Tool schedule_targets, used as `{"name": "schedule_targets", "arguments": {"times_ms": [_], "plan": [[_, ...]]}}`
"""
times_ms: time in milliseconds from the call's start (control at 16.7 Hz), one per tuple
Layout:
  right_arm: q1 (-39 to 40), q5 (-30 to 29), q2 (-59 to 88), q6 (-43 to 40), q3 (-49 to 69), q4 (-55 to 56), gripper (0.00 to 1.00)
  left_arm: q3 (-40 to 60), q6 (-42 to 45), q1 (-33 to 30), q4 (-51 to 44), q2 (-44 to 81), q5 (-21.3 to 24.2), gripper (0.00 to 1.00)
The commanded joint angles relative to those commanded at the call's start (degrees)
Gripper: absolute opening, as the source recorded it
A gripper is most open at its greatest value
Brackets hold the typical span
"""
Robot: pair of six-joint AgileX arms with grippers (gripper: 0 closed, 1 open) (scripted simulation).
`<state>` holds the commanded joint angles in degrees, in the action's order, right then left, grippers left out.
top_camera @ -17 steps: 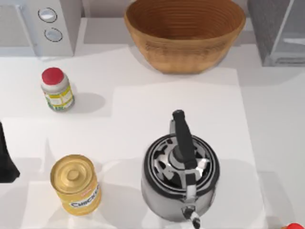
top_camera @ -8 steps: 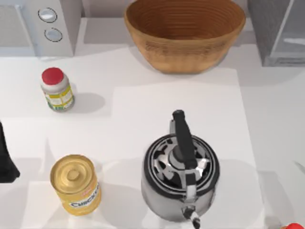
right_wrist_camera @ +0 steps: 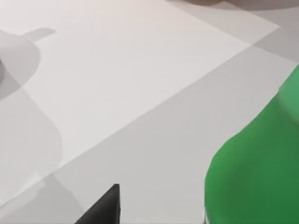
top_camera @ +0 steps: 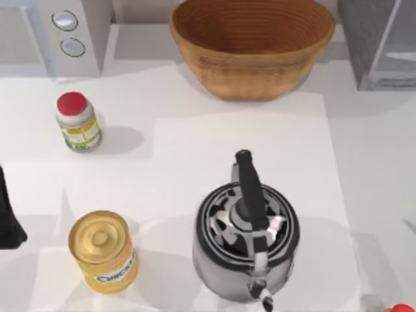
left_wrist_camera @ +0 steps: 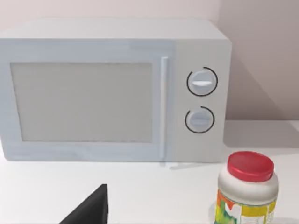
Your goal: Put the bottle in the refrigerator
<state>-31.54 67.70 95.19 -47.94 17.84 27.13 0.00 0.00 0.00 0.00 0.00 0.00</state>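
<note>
Ahead of the tool stands a white boxy microwave with a pale grey door window, a slim vertical handle and two round knobs stacked one above the other. Nearer the tool, off to the knob side, sits a small white jar with a red lid and a yellow-green label on the white table. A dark tool finger juts into the foreground.

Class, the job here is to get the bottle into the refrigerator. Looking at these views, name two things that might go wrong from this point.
1. The green bottle sits very near the right wrist camera, so a misjudged approach might tip it.
2. The refrigerator stands at the table's far right corner beside the wicker basket; a carried bottle might clip the basket's rim.
</note>
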Motion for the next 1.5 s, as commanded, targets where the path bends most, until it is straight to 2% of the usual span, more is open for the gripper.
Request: {"name": "schedule_targets", "arguments": {"times_ms": [600,1200,1500], "plan": [[0.00,0.00,0.00,0.00,0.00,0.00,0.03,0.00,0.00,0.00,0.00,0.00,0.00,1.00],[-0.07,0.01,-0.03,-0.02,0.06,-0.07,0.01,0.00,0.00,0.00,0.00,0.00,0.00,1.00],[-0.54,0.63,-3.62,-8.17,6.51,-9.21,0.01,0.00,0.00,0.00,0.00,0.00,0.00,1.00]]}}
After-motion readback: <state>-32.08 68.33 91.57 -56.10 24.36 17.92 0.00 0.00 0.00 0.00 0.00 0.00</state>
